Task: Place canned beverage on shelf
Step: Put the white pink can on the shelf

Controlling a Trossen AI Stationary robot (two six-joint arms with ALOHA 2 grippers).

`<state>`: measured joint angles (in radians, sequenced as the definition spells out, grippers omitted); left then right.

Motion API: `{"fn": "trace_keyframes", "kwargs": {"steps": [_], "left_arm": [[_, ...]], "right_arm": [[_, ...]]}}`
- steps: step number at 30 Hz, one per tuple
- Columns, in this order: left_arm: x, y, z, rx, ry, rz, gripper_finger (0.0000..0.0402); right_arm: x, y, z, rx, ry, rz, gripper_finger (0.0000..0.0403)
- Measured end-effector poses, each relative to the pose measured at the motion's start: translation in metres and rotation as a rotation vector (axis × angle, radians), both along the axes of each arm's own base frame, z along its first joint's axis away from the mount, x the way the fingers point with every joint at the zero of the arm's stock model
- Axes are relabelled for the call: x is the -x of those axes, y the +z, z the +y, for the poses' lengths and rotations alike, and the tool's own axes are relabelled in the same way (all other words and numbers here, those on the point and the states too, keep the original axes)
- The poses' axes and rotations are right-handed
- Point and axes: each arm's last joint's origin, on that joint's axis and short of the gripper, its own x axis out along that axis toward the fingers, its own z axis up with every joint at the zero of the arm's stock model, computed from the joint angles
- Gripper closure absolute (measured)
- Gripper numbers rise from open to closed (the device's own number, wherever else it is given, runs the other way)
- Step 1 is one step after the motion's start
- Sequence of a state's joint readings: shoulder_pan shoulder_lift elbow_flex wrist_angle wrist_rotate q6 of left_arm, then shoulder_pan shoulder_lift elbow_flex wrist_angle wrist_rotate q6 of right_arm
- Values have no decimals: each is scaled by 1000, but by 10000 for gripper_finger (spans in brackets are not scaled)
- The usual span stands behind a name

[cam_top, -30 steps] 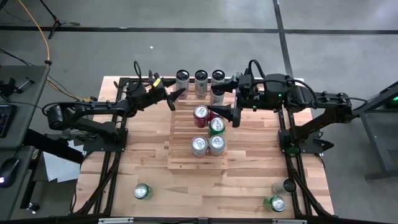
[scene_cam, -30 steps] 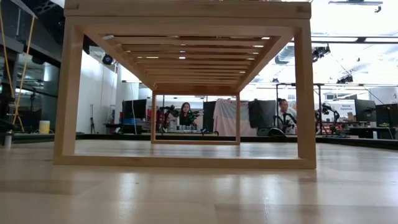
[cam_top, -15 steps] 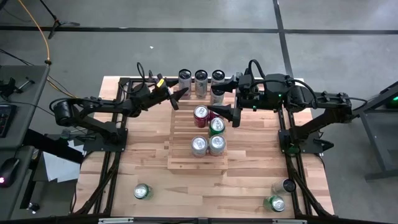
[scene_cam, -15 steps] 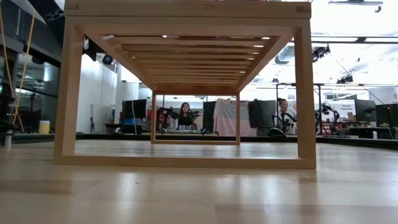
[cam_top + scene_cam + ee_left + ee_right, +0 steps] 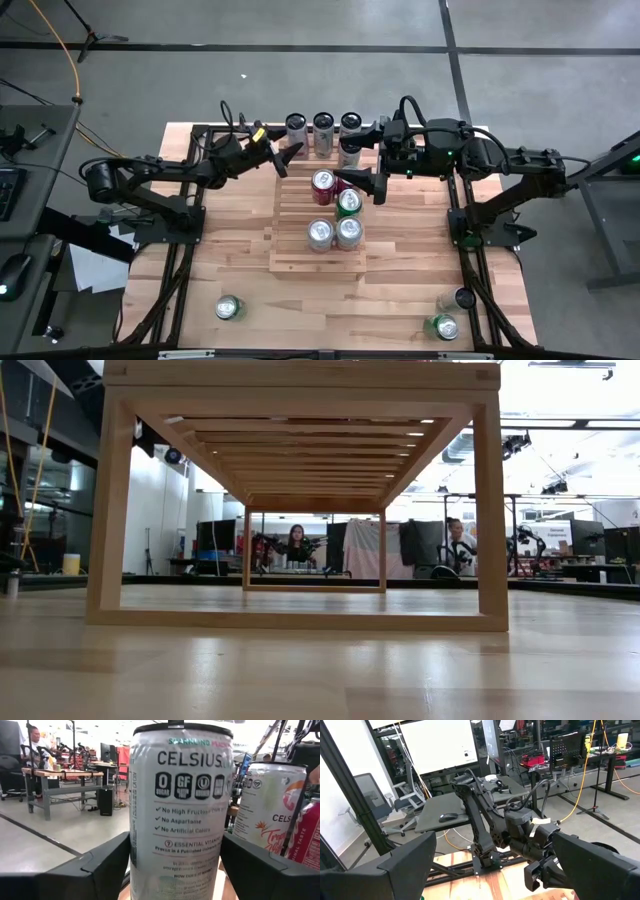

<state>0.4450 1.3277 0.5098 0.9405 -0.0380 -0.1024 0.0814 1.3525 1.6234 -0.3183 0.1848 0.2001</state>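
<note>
The shelf (image 5: 318, 215), a pale slatted wooden rack, sits mid-table (image 5: 400, 290), carrying nine upright cans. At its far-left corner the left gripper (image 5: 287, 158) brackets a white Celsius can (image 5: 181, 810), its fingers (image 5: 105, 865) barely apart from the can's sides. The right gripper (image 5: 362, 183) hangs wide open above the red can (image 5: 322, 186). From the low view, the shelf's top is hidden.

Setting: robotics lab, open-plan hall. Grey concrete floor (image 5: 300, 70) with dark seams runs around the wooden test table (image 5: 400, 300), which sits in a black metal frame (image 5: 470, 250). Beyond the table, more workbenches (image 5: 55, 772) carrying robot arms, monitors (image 5: 215, 535), and people seated at stations (image 5: 297, 545). A desk with a mouse (image 5: 449, 817), an office chair (image 5: 380, 802), a whiteboard (image 5: 440, 745) and yellow cabling (image 5: 587, 785) stand nearby. Bright overhead strip lighting.
</note>
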Motion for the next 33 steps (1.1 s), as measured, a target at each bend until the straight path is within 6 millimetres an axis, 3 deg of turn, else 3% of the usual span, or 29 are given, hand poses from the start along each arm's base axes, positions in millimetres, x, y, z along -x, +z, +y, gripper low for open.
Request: {"fn": "trace_keyframes", "kwargs": {"steps": [20,33], "left_arm": [[-1,0,-1,67,-55,-29,112],[-1,-2,-1,47,-51,-5,61]], "right_arm": [[0,0,0,0,0,1,18],[0,0,0,0,0,1,18]]}}
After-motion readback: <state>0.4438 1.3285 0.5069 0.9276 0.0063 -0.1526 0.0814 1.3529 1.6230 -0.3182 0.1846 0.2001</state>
